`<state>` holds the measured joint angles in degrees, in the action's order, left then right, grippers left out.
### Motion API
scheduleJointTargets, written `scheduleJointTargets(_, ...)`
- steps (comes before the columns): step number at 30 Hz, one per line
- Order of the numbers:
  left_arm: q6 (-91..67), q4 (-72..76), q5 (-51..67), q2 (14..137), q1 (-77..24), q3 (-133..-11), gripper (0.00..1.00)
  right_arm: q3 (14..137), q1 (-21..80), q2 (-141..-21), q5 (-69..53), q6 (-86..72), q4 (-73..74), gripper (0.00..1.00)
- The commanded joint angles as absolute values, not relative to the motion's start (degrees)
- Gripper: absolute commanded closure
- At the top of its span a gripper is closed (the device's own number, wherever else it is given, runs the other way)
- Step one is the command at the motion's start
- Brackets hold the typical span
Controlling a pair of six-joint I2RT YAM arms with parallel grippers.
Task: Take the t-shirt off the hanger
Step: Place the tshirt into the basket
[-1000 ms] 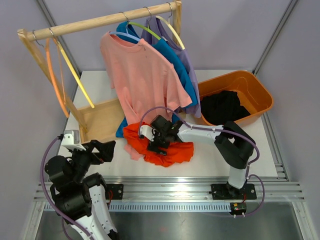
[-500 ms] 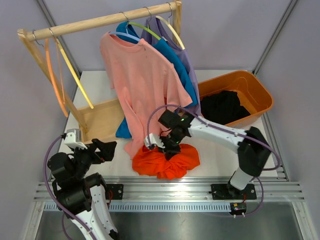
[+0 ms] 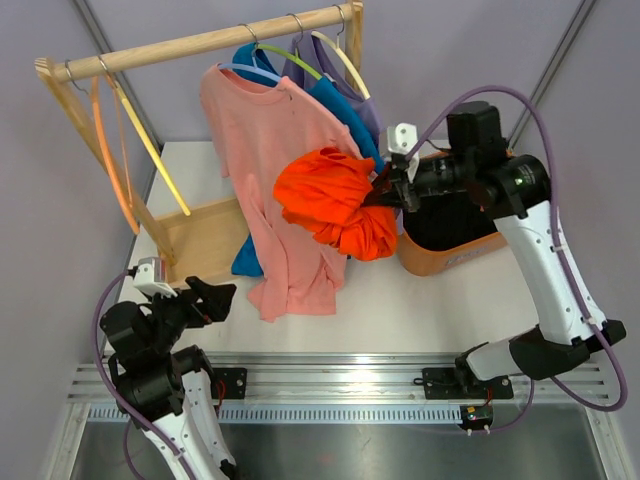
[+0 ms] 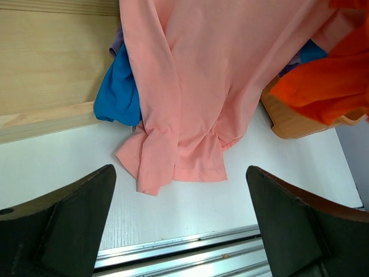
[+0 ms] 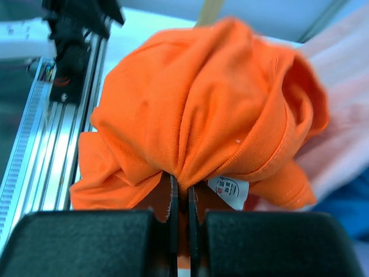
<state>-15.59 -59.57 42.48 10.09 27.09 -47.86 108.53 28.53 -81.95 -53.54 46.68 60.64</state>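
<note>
Left gripper (image 4: 179,171), nearest, at the near-left table edge: position unchanged against 0.5 s ago. Its fingers are spread wide and nothing is held between them. Past them, in the left wrist view, the hem of the pink t-shirt (image 3: 285,170) is seen lying folded on the table (image 3: 430,300).

Change noted: 0.5 s ago the orange t-shirt (image 3: 335,200) was bunched on the table near the front edge, under the right gripper (image 5: 180,193). It is now lifted clear of the surface and held in the air, in front of the pink t-shirt and just beside the left rim of the orange bin (image 3: 520,190). The right arm has been raised and swung back to the right. The jaws are closed to a thin slit on a fold of the orange fabric. A white label (image 5: 229,189) is seen just beside the pinch. The shirt is off any hanger.

Surface: white table top, with an aluminium rail (image 3: 350,382) along its near edge. Pale grey walls are seen behind and at both sides.

Surroundings: a black garment (image 3: 450,215) is lying in the bin. A wooden rack (image 3: 200,42) stands at the far left. The pink t-shirt is hung on it, with a blue t-shirt (image 3: 350,125) and a purple garment (image 3: 368,108) behind. A bare orange hanger (image 3: 104,160) and a yellow hanger (image 3: 150,150) are hung at its left end. From the top camera, parts of the pink and blue shirts are covered by the held bundle.
</note>
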Motion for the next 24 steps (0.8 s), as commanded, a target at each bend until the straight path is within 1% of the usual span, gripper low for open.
scheduleJointTargets(1,-17.49,-55.20,44.91,10.37,27.16,-46.59,0.01,114.68,23.83,-80.50,-58.36,34.67,52.92,1.00)
scheduleJointTargets(3,-17.67,-54.67,44.82,10.98,27.16,-45.45,0.01,119.17,20.32,-81.29,-60.37,30.26,50.37,1.00)
scheduleJointTargets(4,-17.67,-54.41,44.74,11.07,27.16,-44.83,0.01,120.31,16.74,-81.99,-60.82,24.58,46.36,1.00)
scheduleJointTargets(6,-18.37,-52.84,44.91,11.16,27.16,-42.29,0.01,122.78,13.29,-82.53,-62.31,18.14,40.98,1.00)
scheduleJointTargets(7,-18.63,-52.21,44.83,11.16,27.25,-41.58,0.01,123.31,9.88,-82.79,-62.84,12.71,36.00,1.00)
scheduleJointTargets(10,-19.07,-50.02,44.12,11.07,27.16,-38.60,0.01,123.84,5.20,-82.36,-62.58,5.83,28.16,1.00)
scheduleJointTargets(15,-20.65,-45.28,43.51,11.69,27.25,-34.72,0.01,122.61,-7.81,-82.53,-60.12,-1.48,20.32,1.00)
scheduleJointTargets(18,-21.70,-42.21,42.63,13.00,27.16,-32.79,0.01,121.12,-13.86,-83.84,-59.16,-5.35,18.99,1.00)
scheduleJointTargets(21,-23.11,-41.49,40.88,14.85,26.90,-33.83,0.01,118.84,-16.95,-85.86,-57.57,-6.07,20.03,1.00)
scheduleJointTargets(24,-24.34,-39.65,39.56,18.36,25.76,-36.38,0.01,114.80,-17.31,-88.58,-54.67,-0.37,24.06,1.00)
